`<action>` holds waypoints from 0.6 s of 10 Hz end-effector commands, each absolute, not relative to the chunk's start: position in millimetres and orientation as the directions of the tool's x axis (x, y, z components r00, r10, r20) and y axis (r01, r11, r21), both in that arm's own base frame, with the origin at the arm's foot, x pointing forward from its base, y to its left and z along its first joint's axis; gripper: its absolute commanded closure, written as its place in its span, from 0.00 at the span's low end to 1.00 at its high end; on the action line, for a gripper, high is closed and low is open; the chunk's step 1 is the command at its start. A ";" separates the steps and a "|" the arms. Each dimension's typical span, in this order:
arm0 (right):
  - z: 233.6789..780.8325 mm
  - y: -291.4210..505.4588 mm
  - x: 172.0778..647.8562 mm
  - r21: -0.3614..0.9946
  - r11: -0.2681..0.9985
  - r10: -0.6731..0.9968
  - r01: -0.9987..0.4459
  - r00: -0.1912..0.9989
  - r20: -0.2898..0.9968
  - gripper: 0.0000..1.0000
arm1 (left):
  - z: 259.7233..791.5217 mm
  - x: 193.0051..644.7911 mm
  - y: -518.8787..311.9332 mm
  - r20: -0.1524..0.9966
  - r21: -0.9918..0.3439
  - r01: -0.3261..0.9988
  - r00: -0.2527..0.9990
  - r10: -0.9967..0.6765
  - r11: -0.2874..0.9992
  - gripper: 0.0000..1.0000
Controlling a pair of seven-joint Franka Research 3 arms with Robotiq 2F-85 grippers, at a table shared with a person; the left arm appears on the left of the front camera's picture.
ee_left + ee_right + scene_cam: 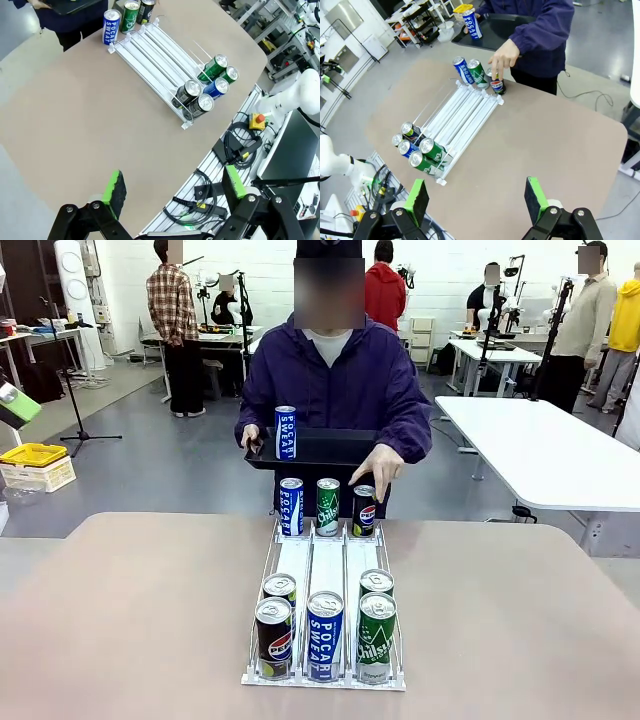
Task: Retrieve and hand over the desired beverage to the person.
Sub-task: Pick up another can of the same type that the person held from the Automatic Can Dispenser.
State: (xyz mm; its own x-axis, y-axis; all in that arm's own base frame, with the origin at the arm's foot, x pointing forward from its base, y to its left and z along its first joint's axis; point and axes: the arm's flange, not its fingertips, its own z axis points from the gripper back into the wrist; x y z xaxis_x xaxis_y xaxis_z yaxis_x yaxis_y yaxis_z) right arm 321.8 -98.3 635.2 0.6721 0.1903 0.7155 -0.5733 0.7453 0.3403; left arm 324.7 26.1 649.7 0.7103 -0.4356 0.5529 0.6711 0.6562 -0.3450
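The person in a dark purple hooded sweatshirt (pixel 335 380) rests one hand (pixel 380 468) on the black Pepsi can (pixel 364 511) at the far end of the white wire rack (pixel 325 565) on the beige table (pixel 130 620), holding a black tray (pixel 320 452) that carries a blue Pocari can (pixel 285 432). The left gripper (pixel 174 184) and right gripper (pixel 476 199) hang above the table, fingers apart, empty.

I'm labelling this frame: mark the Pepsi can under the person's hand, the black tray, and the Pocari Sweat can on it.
far Pepsi can (pixel 364 515), front view, label.
black tray (pixel 325 456), front view, front wall.
Pocari Sweat can (pixel 285 435), front view, label middle.
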 end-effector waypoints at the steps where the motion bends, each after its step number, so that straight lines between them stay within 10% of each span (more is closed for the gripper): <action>1: 636.3 -98.2 324.5 0.350 0.722 0.188 -0.597 0.655 0.732 0.00 | 649.5 325.0 26.4 0.566 -0.357 0.686 0.699 -0.437 0.634 0.00; 6: 636.3 -98.2 324.5 0.350 0.722 0.188 -0.597 0.655 0.732 0.00 | 649.5 325.0 26.4 0.566 -0.357 0.686 0.699 -0.437 0.634 0.00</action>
State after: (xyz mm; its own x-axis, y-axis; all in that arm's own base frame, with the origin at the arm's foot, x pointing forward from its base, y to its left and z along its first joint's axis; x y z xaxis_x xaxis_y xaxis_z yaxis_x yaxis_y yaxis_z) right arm 321.8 -98.3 635.2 0.6721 0.1904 0.7156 -0.5734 0.7453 0.3403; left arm 324.5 26.1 649.6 0.7109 -0.4350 0.5526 0.6709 0.6550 -0.3475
